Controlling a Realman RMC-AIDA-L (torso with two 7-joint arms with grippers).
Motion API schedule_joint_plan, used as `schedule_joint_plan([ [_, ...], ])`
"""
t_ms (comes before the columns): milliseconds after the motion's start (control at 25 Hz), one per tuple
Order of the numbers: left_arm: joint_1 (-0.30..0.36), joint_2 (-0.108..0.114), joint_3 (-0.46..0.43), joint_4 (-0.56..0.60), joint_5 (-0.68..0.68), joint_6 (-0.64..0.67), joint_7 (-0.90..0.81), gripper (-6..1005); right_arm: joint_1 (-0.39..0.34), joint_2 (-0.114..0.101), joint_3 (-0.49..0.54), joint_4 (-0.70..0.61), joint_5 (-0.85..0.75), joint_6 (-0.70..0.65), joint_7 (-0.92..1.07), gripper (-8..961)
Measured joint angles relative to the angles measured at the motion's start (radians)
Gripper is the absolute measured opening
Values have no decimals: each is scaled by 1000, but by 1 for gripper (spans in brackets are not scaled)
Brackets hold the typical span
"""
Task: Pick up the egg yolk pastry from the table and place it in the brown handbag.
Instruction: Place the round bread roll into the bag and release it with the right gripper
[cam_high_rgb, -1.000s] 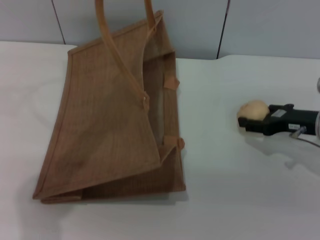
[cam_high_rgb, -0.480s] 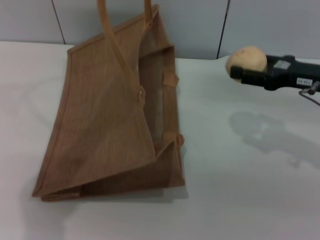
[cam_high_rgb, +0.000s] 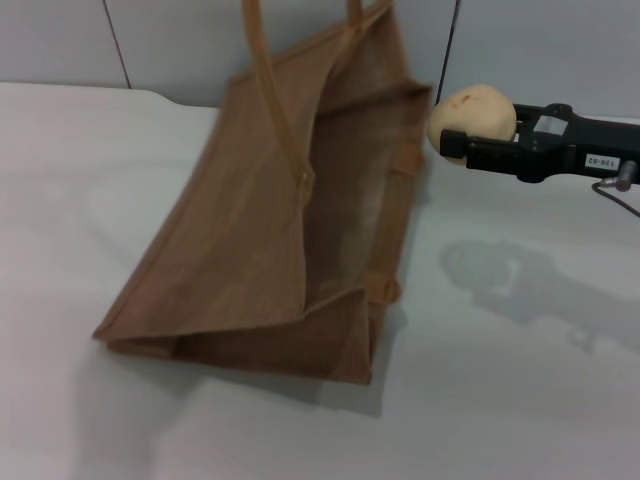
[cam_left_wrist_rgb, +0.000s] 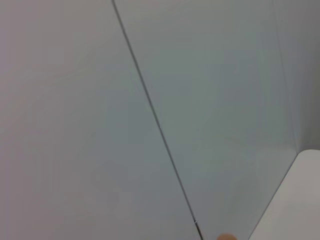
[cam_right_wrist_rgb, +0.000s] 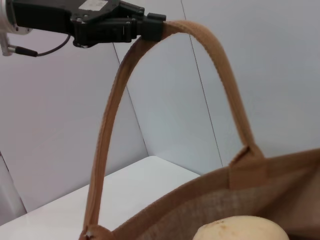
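Note:
The brown handbag (cam_high_rgb: 270, 240) stands tilted on the white table (cam_high_rgb: 520, 380), its mouth facing right and its tan handles (cam_high_rgb: 262, 80) running up out of the head view. In the right wrist view my left gripper (cam_right_wrist_rgb: 150, 27) is shut on the top of one handle (cam_right_wrist_rgb: 200, 45), holding it up. My right gripper (cam_high_rgb: 458, 140) is shut on the egg yolk pastry (cam_high_rgb: 476, 110) and holds it in the air just right of the bag's upper rim. The pastry (cam_right_wrist_rgb: 240, 231) also shows below the bag's rim (cam_right_wrist_rgb: 190, 200) in the right wrist view.
A grey panelled wall (cam_high_rgb: 540, 50) stands behind the table. The left wrist view shows only that wall (cam_left_wrist_rgb: 100, 110) and a corner of the table (cam_left_wrist_rgb: 300, 200). The right arm's shadow (cam_high_rgb: 520, 280) lies on the table to the right of the bag.
My right gripper lifted the pastry off the table and carried it left to the bag's rim. The bag was pulled up and swung right, its mouth opening wider.

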Motion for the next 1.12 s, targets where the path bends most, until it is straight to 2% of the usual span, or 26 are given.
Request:
schedule_joint_plan([
  [200, -12, -2, 24, 19, -6, 2, 0, 110, 5, 2, 1, 15, 3, 13, -16, 644],
  [520, -20, -2, 26, 25, -50, 14, 0, 110, 65, 2, -18, 106, -4, 50, -67, 642],
  [1120, -48, -4, 27, 40, -78, 28, -1, 111, 126, 2, -91, 119, -3, 79, -97, 638],
])
